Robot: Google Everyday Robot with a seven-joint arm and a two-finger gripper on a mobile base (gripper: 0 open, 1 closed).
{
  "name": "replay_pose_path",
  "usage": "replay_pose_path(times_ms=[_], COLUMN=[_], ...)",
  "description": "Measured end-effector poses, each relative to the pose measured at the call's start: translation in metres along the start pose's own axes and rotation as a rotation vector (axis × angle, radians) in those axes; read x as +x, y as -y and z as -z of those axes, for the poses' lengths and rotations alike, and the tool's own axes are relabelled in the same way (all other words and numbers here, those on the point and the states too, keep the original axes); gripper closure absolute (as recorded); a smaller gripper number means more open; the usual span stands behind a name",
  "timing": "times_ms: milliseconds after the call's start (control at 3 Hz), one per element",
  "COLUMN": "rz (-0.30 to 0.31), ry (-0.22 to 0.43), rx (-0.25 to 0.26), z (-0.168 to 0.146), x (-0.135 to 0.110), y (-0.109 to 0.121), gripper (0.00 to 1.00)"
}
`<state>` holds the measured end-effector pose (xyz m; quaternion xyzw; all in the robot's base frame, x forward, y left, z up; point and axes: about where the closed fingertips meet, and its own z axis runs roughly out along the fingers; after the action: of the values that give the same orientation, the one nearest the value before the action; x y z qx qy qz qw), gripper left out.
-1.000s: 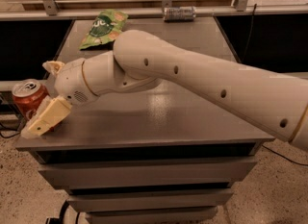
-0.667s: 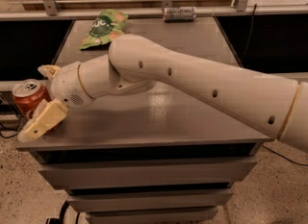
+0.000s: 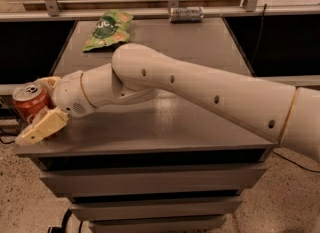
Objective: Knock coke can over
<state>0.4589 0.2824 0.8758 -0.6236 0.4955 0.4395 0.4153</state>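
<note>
The coke can (image 3: 29, 101) is a small red can with a silver top. It stands upright at the table's left front corner, very close to the edge. My gripper (image 3: 32, 113) is at that corner with the can inside it, one cream part in front of the can and one behind it. My cream arm (image 3: 200, 89) reaches in from the right across the table's front half and hides the table under it.
A green snack bag (image 3: 106, 28) lies at the back left of the grey table (image 3: 200, 42). A silver-grey can (image 3: 186, 13) lies on its side at the back edge. Metal posts and a shelf stand behind the table. Drawers are below the front edge.
My arm has swung a little to the left. The gripper has stayed at the coke can, which still stands upright in the same place.
</note>
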Motion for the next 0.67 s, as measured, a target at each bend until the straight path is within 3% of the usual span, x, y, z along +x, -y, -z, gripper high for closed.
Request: replay_pose_path(times_ms=[667], rz=[-0.003], ry=[-0.009], rx=[0.018], z=[0.0094], x=[0.0061], y=[0.0033], gripper=[0.65])
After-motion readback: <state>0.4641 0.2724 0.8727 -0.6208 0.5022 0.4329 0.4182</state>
